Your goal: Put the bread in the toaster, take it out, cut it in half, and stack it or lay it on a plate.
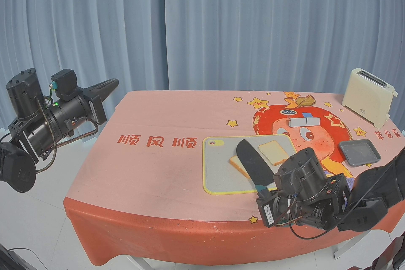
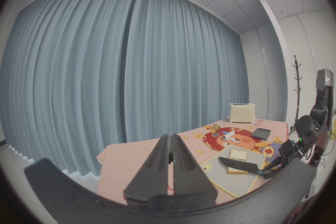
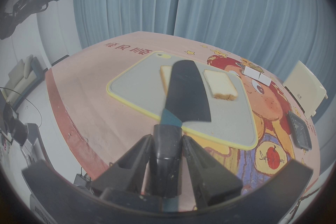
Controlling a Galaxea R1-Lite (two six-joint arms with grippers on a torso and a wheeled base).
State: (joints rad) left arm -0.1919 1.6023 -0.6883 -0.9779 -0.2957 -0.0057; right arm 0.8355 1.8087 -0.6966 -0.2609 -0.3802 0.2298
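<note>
**Item: bread-cutting station, head-view dial centred on the cutting board (image 1: 219, 176).**

- Right arm (image 1: 312, 195): at 5 o'clock, jaws closed tight around the handle of the knife (image 1: 253, 163). The black blade runs out towards 11 o'clock over the board.
- Left arm (image 1: 55, 114): at 9 o'clock, raised off the tabletop (image 1: 160, 174) edge. Its jaws are pressed fully together with nothing between them.
- Bread, far piece (image 1: 273, 152): on the board at 2 o'clock, just beside the blade and in plain sight.
- Bread, near piece (image 1: 237, 164): on the board, partly under the blade; whether steel touches crust cannot be told.
- Plate (image 1: 359, 152): a dark tray at 3 o'clock, near the board.
- Toaster (image 1: 369, 97): at 2 o'clock, on the far corner, well apart from the board.

Step, as judged: the two pieces lie apart, so the cut looks done — clearing the knife comes next. Good practice would be to lift the blade straight up before swinging it aside, so the near piece is not dragged. The knife is best set down flat, away from both pieces. Soft crumb favours a light grip on the edges — squeezing would crush it.
</note>
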